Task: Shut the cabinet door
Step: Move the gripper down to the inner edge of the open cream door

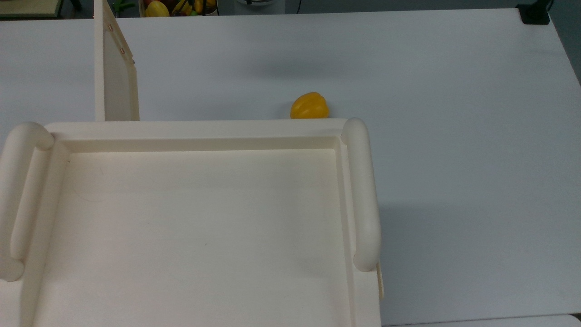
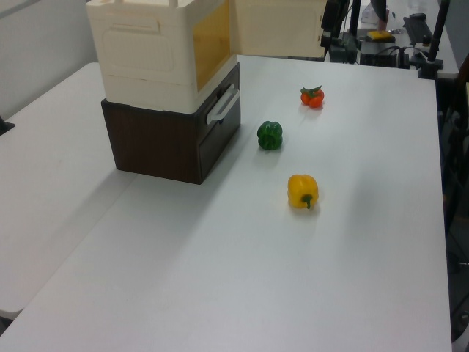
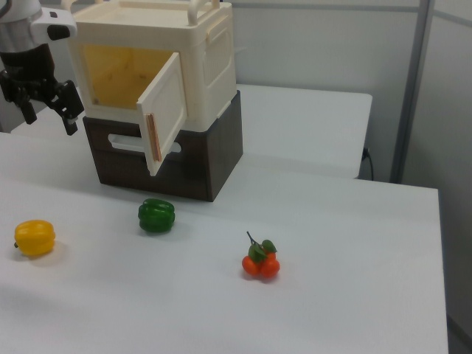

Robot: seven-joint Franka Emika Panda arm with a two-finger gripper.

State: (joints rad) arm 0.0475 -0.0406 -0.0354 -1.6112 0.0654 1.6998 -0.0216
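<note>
Well apart from the cabinet door (image 3: 164, 110), the end effector (image 3: 49, 112) hangs spread, empty.

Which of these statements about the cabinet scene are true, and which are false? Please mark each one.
1. The cabinet door stands open. True.
2. The gripper is holding the cabinet door. False: it hangs apart from the door, at the right view's left, with nothing between its open fingers.
3. The green pepper lies inside the cabinet. False: it lies on the white table.
4. The cream cabinet sits on a dark brown drawer unit. True.
5. The yellow pepper lies on the table. True.
</note>
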